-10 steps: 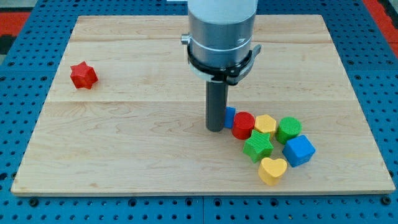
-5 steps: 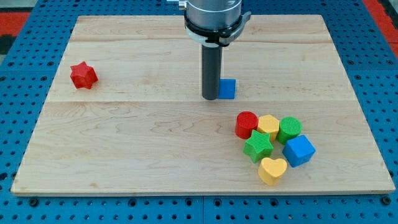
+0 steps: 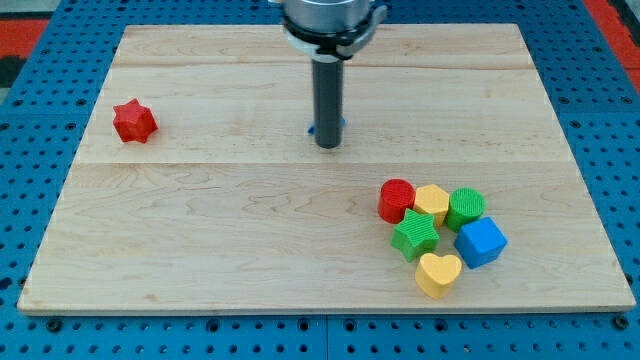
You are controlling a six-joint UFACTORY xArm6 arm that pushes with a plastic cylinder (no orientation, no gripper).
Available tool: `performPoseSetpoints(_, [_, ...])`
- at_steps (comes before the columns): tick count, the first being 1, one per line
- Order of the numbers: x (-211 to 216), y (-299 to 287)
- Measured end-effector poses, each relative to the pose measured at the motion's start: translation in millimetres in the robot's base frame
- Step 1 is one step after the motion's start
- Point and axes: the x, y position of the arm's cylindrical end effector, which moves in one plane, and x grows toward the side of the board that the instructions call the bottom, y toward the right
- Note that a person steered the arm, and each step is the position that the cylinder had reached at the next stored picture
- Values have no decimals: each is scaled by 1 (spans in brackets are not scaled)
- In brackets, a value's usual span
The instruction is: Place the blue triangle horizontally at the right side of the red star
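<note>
Eight blocks show on your desk (image 3: 200, 230), a pale wooden board lying on a blue pegboard (image 3: 30, 340). There is no pincer on this arm, so nothing can be read as spread or pressed together; you have only the dark rod, hanging from the grey wrist (image 3: 328, 12) at the view's top.

My tip (image 3: 327, 146) rests on the wood a little above the board's middle, slightly toward the view's left of centre. The blue triangle (image 3: 312, 130) is almost wholly hidden behind the rod: you see just a thin blue sliver at the rod's left edge, and a hint at its right edge, right above the tip. It appears to be touching the rod, though you cannot tell its shape or which way it lies from this view.

The red star (image 3: 133, 121) sits alone near the board's left edge, well apart from the tip and the blue sliver, and at roughly the same height in the view.

The other six are bunched at the lower right, well away from the tip. The red cylinder (image 3: 396, 199), the yellow block (image 3: 431, 202) and the green cylinder (image 3: 464, 208) form a row, touching side by side. Below them a green star (image 3: 414, 236) sits beside a blue cube (image 3: 481, 241), and a yellow heart (image 3: 438, 274) lies at the bottom of the group, just below those two.
</note>
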Motion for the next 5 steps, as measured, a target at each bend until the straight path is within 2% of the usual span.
performPoseSetpoints(1, [-8,33])
performPoseSetpoints(2, [-27,15])
performPoseSetpoints(3, [-34,-30])
performPoseSetpoints(5, [-75,-46])
